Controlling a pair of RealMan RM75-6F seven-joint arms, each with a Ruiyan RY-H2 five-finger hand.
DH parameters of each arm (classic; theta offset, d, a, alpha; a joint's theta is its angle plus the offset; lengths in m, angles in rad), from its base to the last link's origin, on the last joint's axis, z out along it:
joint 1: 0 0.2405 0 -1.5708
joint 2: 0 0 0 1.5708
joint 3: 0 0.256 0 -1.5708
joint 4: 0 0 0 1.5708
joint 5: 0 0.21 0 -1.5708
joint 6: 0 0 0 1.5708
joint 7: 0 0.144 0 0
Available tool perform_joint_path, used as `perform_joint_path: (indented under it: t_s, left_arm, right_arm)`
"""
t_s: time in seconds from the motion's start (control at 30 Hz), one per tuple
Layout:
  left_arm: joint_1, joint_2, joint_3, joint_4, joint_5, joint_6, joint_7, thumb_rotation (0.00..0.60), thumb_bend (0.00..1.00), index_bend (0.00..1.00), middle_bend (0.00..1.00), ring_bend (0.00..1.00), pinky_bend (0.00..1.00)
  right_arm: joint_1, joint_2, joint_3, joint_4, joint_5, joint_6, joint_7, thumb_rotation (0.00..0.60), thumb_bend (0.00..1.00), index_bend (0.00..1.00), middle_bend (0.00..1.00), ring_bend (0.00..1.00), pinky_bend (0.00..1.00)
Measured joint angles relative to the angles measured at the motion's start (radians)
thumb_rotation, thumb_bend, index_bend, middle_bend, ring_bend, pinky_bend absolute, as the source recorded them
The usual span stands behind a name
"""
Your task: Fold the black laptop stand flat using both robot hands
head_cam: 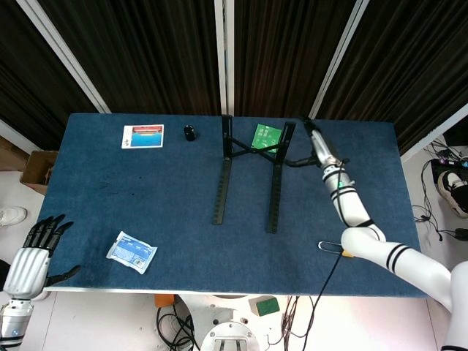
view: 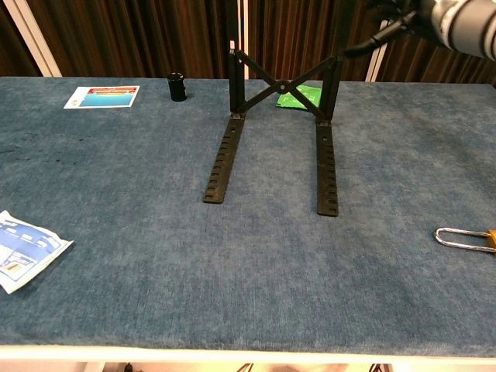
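Observation:
The black laptop stand (head_cam: 221, 183) stands unfolded at the table's middle back, its two notched rails flat on the cloth and its crossed braces and uprights (view: 283, 87) raised. My right hand (head_cam: 319, 148) hovers just right of and above the right upright, fingers apart and holding nothing. In the chest view that hand (view: 407, 15) sits at the top edge, with one finger reaching down toward the upright's top. My left hand (head_cam: 33, 252) hangs off the table's front left corner, fingers spread and empty.
Behind the stand lies a green packet (head_cam: 267, 135), and to its left a small black cylinder (head_cam: 189, 132) and a printed card (head_cam: 142, 136). A blue-white packet (head_cam: 131, 251) lies front left. A padlock (view: 465, 238) rests front right on the blue cloth.

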Motion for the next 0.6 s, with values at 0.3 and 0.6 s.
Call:
perform_joint_path:
  t_s: [0.3, 0.6]
  left_arm:
    - [0.005, 0.001, 0.000, 0.007, -0.004, 0.000, -0.007, 0.600, 0.11, 0.16, 0.07, 0.01, 0.09]
    - [-0.007, 0.012, -0.005, -0.002, 0.020, 0.009, 0.009, 0.600, 0.11, 0.16, 0.07, 0.01, 0.09]
  right_arm:
    - [-0.009, -0.028, 0.012, -0.030, -0.113, -0.057, 0.174, 0.600, 0.00, 0.23, 0.40, 0.14, 0.17]
    - [-0.114, 0.074, -0.060, -0.208, -0.431, -0.078, 0.512, 0.600, 0.00, 0.25, 0.37, 0.16, 0.19]
